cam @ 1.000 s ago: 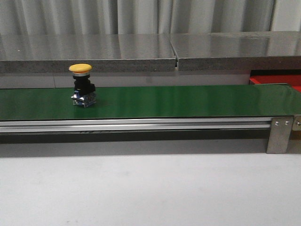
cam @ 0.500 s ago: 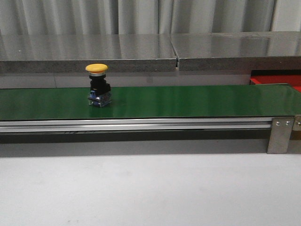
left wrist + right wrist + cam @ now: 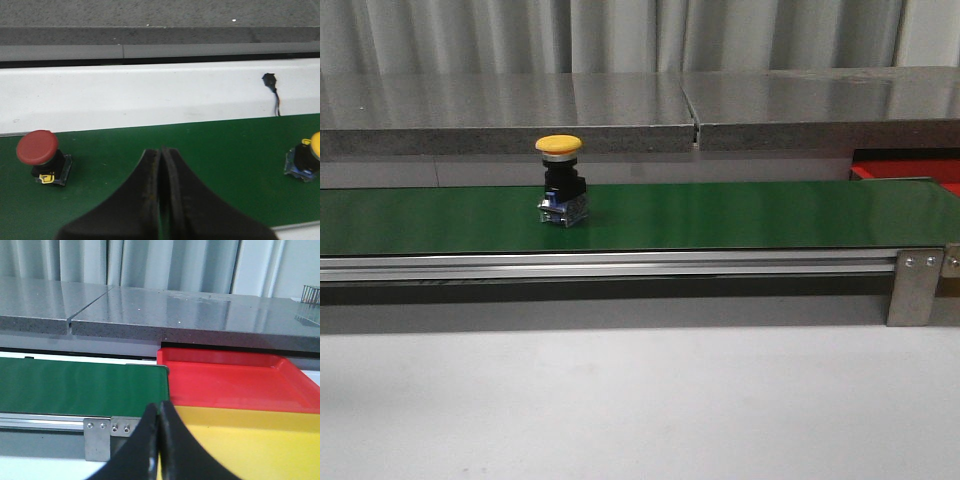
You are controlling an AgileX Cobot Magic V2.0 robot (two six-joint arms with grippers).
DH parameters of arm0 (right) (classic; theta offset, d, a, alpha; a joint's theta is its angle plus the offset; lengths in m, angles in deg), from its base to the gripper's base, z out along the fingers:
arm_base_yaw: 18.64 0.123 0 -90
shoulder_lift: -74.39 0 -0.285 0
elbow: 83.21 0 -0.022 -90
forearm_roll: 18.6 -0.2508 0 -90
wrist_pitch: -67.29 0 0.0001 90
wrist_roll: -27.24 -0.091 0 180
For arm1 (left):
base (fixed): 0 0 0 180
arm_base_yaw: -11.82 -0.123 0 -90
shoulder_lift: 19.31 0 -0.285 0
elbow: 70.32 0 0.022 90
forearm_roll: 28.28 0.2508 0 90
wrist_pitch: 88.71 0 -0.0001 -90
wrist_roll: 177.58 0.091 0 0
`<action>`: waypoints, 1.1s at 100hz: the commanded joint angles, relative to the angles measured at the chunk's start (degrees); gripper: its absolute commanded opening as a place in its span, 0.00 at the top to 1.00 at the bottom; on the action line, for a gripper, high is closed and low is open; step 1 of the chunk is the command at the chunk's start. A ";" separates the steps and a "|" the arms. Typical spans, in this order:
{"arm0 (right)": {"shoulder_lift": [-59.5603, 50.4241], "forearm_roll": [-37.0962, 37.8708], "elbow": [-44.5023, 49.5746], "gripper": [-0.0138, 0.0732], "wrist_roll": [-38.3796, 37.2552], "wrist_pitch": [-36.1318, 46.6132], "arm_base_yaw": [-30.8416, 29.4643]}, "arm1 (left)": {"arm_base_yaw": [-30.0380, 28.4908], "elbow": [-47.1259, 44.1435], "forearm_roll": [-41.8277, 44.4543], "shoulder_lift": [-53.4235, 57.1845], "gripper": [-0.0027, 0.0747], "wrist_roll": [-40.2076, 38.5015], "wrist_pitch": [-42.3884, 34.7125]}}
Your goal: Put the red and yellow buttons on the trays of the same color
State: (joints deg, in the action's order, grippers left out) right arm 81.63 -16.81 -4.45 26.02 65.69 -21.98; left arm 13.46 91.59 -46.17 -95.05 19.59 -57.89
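A: Yellow button (image 3: pixel 561 180) has ridden rightward along the green belt (image 3: pixel 740 212); now left of centre frame.

B: Left gripper (image 3: pixel 161 155) and right gripper (image 3: pixel 160 410) both pressed together, empty.

A: Rigid, light, probably top-heavy; take the dark body under the cap. Red button (image 3: pixel 41 156) waits lower left.

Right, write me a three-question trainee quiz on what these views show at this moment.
1. True or false: the yellow button stands upright on the green belt.
2. The left wrist view shows a second button on the belt. Its cap is: A blue, B red, C white.
3. Fill in: in the right wrist view, past the belt's end, the red tray lies beside a ____ tray.

Key
1. True.
2. B: the red button.
3. Yellow: the yellow tray. The left gripper and right gripper are both shut and empty.
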 commanded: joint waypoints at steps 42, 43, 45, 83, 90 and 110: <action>-0.87 0.46 -0.59 0.92 0.02 4.68 -0.26 | 4.70 -15.73 -1.27 23.29 0.99 0.14 -6.22; -0.87 0.46 -0.59 0.92 0.02 4.68 -0.26 | 4.70 -15.95 -1.27 23.98 0.99 0.14 -6.22; -0.90 0.46 -0.59 0.92 0.02 4.68 -0.26 | 4.70 -16.60 -1.60 24.68 0.99 0.14 -6.34; -0.90 0.52 -0.59 0.92 0.02 5.69 -0.17 | 4.70 -26.95 -5.10 40.29 0.99 0.14 -4.44; -0.85 0.52 -0.90 0.92 0.02 5.51 -0.18 | 4.70 -28.23 -5.10 42.30 0.99 0.14 -4.55; 2.48 0.57 -7.08 0.92 0.02 -0.75 -0.18 | 4.70 -28.65 -5.10 43.95 0.99 0.14 -4.67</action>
State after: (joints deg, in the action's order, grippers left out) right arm 81.63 -16.81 -6.48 26.02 63.45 -21.98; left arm 17.67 61.52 -49.71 -51.03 19.81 -58.58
